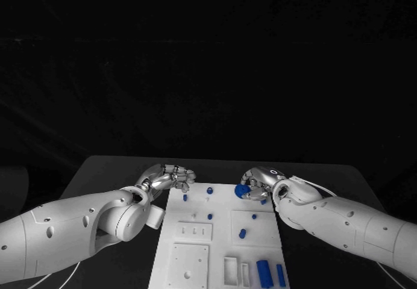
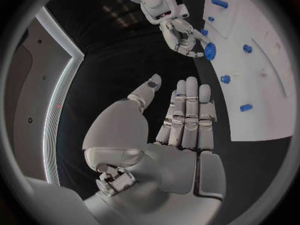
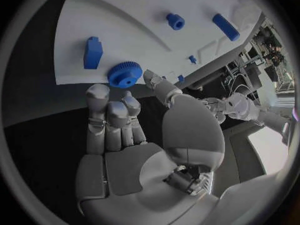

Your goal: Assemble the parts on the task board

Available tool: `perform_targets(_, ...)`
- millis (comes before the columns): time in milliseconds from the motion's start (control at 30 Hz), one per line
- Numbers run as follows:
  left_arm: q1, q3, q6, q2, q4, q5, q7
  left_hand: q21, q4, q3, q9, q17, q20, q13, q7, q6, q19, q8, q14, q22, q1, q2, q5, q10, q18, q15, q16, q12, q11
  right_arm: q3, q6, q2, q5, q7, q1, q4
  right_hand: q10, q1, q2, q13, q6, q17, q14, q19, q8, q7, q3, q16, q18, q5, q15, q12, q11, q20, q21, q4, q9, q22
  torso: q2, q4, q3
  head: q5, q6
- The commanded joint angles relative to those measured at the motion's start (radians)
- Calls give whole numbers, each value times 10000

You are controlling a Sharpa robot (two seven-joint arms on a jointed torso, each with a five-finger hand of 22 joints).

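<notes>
At the far edge of the task board (image 1: pixel 222 241), the right hand (image 1: pixel 259 180) is working on a blue gear (image 1: pixel 242 191) that lies near the board's far right corner. The right wrist view shows the gear (image 3: pixel 125 75) flat on the white plate, with the thumb tip beside its rim and the other fingers (image 3: pixel 109 115) reaching toward it from the table side; whether any of them actually touches the gear cannot be told, so it looks approached rather than gripped. The step in hand is judged to be picking up this gear. The next move calls for closing thumb and fingers across its toothed rim, then lifting it clear without knocking the small blue block (image 3: pixel 93 52) just beside it. The left hand (image 1: pixel 169 178) hovers off the board's far left corner with nothing in it, its fingers (image 2: pixel 190 112) straight and close together, thumb apart. Other blue parts lie scattered on the board, and two blue bars (image 1: pixel 263 274) lie at its near end.
</notes>
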Motion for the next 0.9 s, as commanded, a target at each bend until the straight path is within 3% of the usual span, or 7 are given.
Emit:
perform_targets(33,3,5,137,23,69,-202,106,39,-63,-20,18,3,-21,13,35,52,-75,-34,-80,20,-7,-109,-52,56,172,16,-2,-25,-8,6,140,44,-92,196,-9,-115,-117,-73,9,20,-113,26,-8,-32,-64,4,-38,47,608,59,49,57,87,-54,81,-15,-23,234,24,50,31,-19,-7)
perform_targets(133,3,5,147,12,96,-202,90,38,-60,-19,19,2,-17,14,36,51,-79,-35,-84,20,-19,-117,-55,55,170,19,-5,-26,-7,7,75,61,-171,183,-10,-170,-126,-82,19,28,-151,45,-10,-40,-89,16,-36,51,608,73,61,76,100,-58,107,-17,-38,231,25,39,34,-2,-14)
perform_targets(333,3,5,160,4,92,-202,79,37,-56,-15,20,2,-15,16,37,50,-82,-36,-85,20,-31,-119,-57,55,170,21,-7,-27,-6,9,-4,82,-200,147,-10,-227,-135,-71,50,36,-193,73,-10,-49,-117,32,-15,57,608,93,76,103,115,-67,147,-21,-56,229,-3,33,-1,10,-46)
perform_targets(433,3,5,174,9,85,-183,70,37,-54,-14,20,2,-14,17,37,50,-83,-36,-85,20,-36,-119,-58,54,169,22,-7,-27,-6,10,51,105,-220,133,-9,-270,-137,-69,59,38,-203,82,-10,-51,-124,37,-5,59,608,91,81,110,120,-70,159,-18,-60,228,1,36,-3,61,8)
perform_targets(600,4,6,184,2,122,-182,62,37,-49,-10,21,3,-13,17,38,50,-83,-36,-83,20,-45,-117,-59,53,169,22,-6,-29,-5,10,197,216,-253,128,-10,-434,-153,-56,64,33,-216,150,-14,14,-140,63,9,75,608,70,112,141,148,-159,402,-30,-79,268,-11,40,-23,60,-8)
perform_targets(900,6,7,196,-35,232,-154,20,38,-39,-4,23,4,-10,19,39,50,-83,-37,-80,21,-70,-117,-61,49,170,24,-6,-32,-3,9,327,340,-414,134,-23,-684,-175,-35,175,21,-198,214,-24,-56,-139,65,113,70,608,22,115,164,149,-198,567,2,-92,256,-2,24,-15,110,-59)
